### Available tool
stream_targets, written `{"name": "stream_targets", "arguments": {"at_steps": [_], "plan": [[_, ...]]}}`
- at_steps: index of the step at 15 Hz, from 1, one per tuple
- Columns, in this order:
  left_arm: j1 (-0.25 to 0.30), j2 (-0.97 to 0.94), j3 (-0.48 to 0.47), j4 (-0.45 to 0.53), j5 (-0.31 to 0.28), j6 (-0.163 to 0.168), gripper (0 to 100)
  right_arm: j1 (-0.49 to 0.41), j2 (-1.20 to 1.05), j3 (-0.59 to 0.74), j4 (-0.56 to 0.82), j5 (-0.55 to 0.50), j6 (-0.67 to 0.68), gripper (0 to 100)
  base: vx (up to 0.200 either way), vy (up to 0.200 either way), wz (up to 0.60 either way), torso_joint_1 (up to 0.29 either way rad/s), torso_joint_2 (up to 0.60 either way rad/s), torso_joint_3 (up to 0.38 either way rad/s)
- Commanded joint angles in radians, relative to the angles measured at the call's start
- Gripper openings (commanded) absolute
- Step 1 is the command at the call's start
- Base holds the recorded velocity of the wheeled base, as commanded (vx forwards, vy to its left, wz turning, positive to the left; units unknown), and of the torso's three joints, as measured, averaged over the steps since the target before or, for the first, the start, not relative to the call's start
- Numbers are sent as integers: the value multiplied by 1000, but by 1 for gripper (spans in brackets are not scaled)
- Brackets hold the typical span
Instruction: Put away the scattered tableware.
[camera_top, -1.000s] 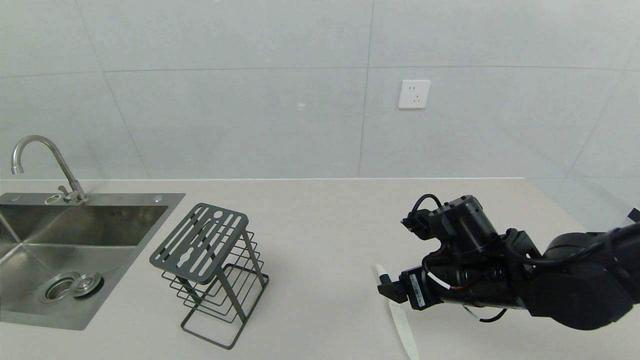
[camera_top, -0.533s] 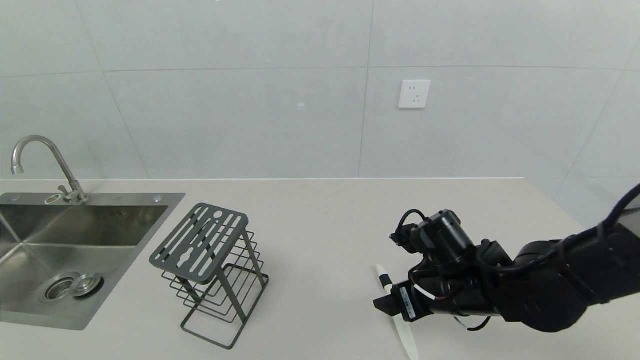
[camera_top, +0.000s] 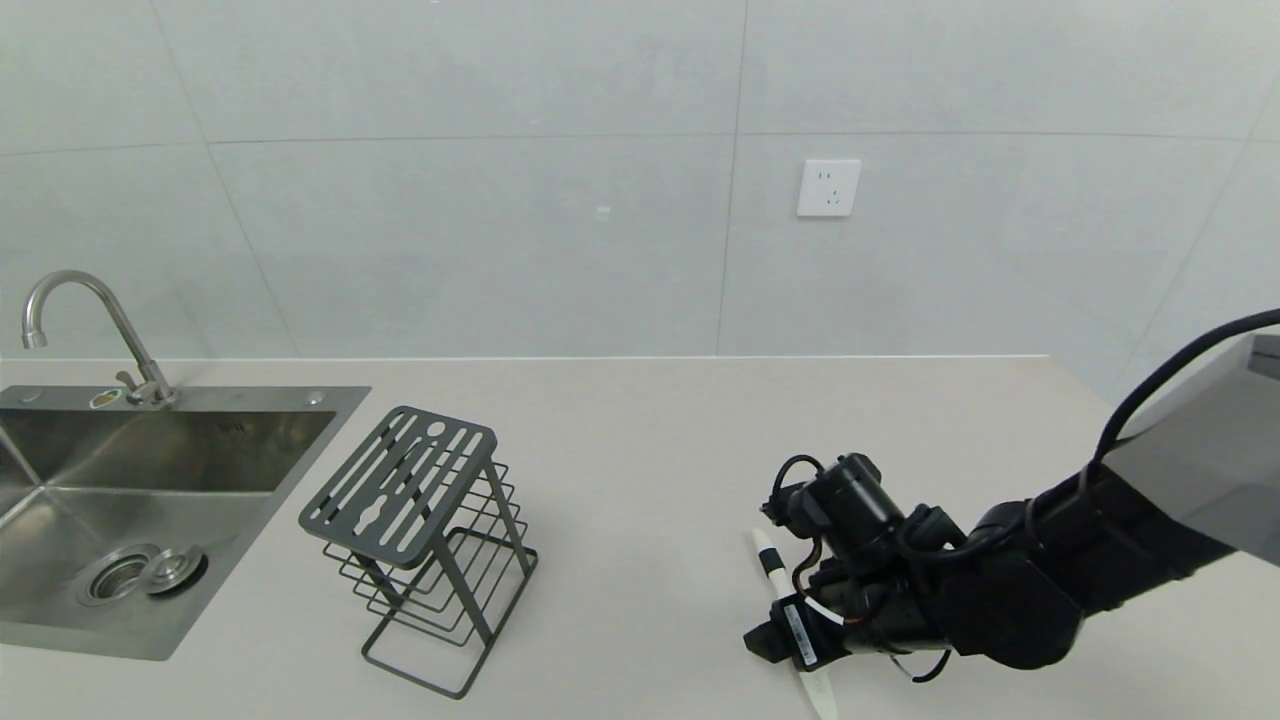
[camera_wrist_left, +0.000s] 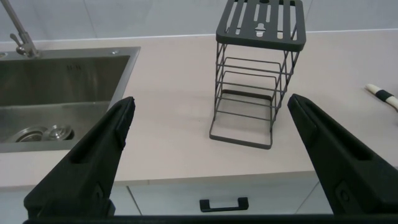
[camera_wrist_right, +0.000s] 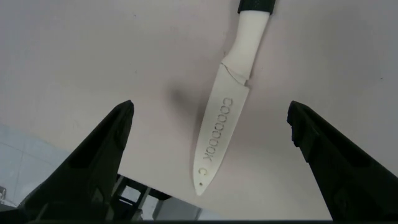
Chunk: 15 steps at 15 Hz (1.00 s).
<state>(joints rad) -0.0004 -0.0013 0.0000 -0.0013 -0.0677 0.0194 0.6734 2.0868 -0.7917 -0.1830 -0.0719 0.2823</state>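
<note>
A white knife (camera_wrist_right: 225, 118) with a black-banded handle (camera_top: 766, 557) lies flat on the counter at the front right, its blade toward the counter's near edge. My right gripper (camera_top: 772, 640) hangs low over it, open, one finger (camera_wrist_right: 93, 165) on each side of the blade and neither touching it. A dark wire knife rack (camera_top: 420, 540) with a slotted top stands in the middle-left of the counter. My left gripper (camera_wrist_left: 211, 102) is open and empty, held back from the counter's front edge, facing the rack (camera_wrist_left: 258, 68).
A steel sink (camera_top: 60, 500) with a tap (camera_top: 90, 320) is set into the counter at the far left. Bare counter (camera_top: 640, 450) lies between the rack and the knife. The knife's tip lies close to the near edge.
My right arm has come straight down, bringing its open gripper low over the knife. The knife, the rack and the left gripper's surroundings are unchanged.
</note>
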Motion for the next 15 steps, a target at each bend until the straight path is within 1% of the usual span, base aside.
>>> {"name": "stream_targets", "arguments": {"at_steps": [1, 3, 8, 12, 13, 15], "plan": [[-1, 1, 0, 0, 0, 1, 100, -2, 41, -15, 0, -12, 8, 100, 0, 0, 0, 0, 0, 0], [0, 1, 0, 0, 0, 1, 100, -3, 72, -35, 0, -23, 26, 100, 0, 0, 0, 0, 0, 0], [0, 1, 0, 0, 0, 1, 100, -3, 91, -57, 0, -106, 24, 100, 0, 0, 0, 0, 0, 0], [-1, 1, 0, 1, 0, 1, 100, -3, 99, -54, 0, -111, 26, 100, 0, 0, 0, 0, 0, 0], [0, 1, 0, 0, 0, 1, 100, -3, 104, -50, 0, -111, 28, 0, 0, 0, 0, 0, 0, 0], [-1, 1, 0, 0, 0, 1, 100, -2, 131, -47, 2, -109, 31, 0, 0, 0, 0, 0, 0, 0]]}}
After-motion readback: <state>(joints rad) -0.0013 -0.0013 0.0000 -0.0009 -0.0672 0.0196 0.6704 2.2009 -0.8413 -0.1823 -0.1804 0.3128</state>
